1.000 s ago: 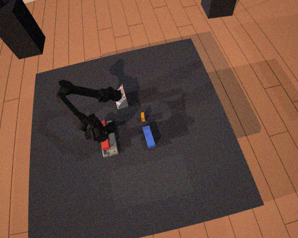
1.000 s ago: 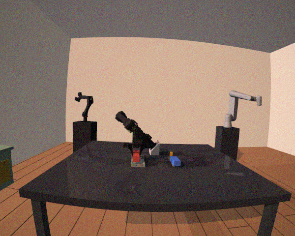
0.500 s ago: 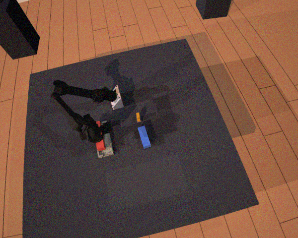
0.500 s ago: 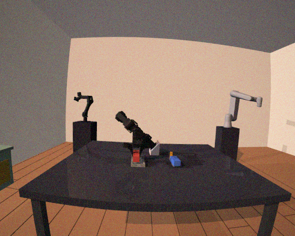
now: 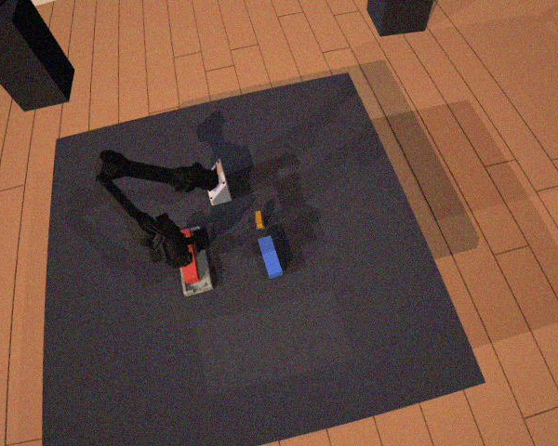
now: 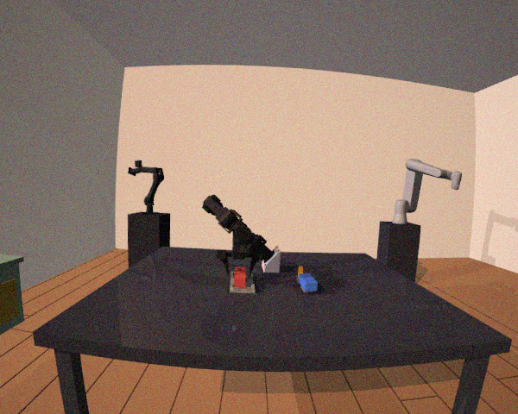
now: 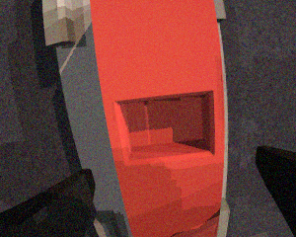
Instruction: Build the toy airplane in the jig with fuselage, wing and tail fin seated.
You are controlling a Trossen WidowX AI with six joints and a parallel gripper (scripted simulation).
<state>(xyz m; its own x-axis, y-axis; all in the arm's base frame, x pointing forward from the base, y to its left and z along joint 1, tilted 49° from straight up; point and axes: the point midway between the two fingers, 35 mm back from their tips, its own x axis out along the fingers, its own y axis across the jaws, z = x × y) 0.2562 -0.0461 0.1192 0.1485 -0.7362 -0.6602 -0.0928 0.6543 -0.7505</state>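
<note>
The red fuselage (image 5: 190, 273) (image 6: 239, 278) (image 7: 155, 49) stands in the pale grey cradle (image 5: 200, 290) (image 6: 242, 291) (image 7: 65, 25), lengthwise between its ends. Whether it sits fully flat is not clear. Its top socket (image 7: 170, 123) is empty in the wrist view. My gripper (image 5: 189, 242) (image 6: 240, 264) (image 7: 177, 168) is open around the fuselage, a finger on each side with a gap. The blue wing (image 5: 271, 261) (image 6: 307, 283) lies on the table right of the cradle. The small orange tail fin (image 5: 259, 219) (image 6: 300, 270) is just behind the wing. The tail socket is hidden.
The white angled bracket (image 5: 220, 191) (image 6: 272, 262) at my arm's base stands behind the cradle. The dark table (image 5: 317, 364) (image 6: 273, 329) carries all the parts. Two other arms on black pedestals (image 6: 148, 235) (image 6: 398, 245) stand beyond the table.
</note>
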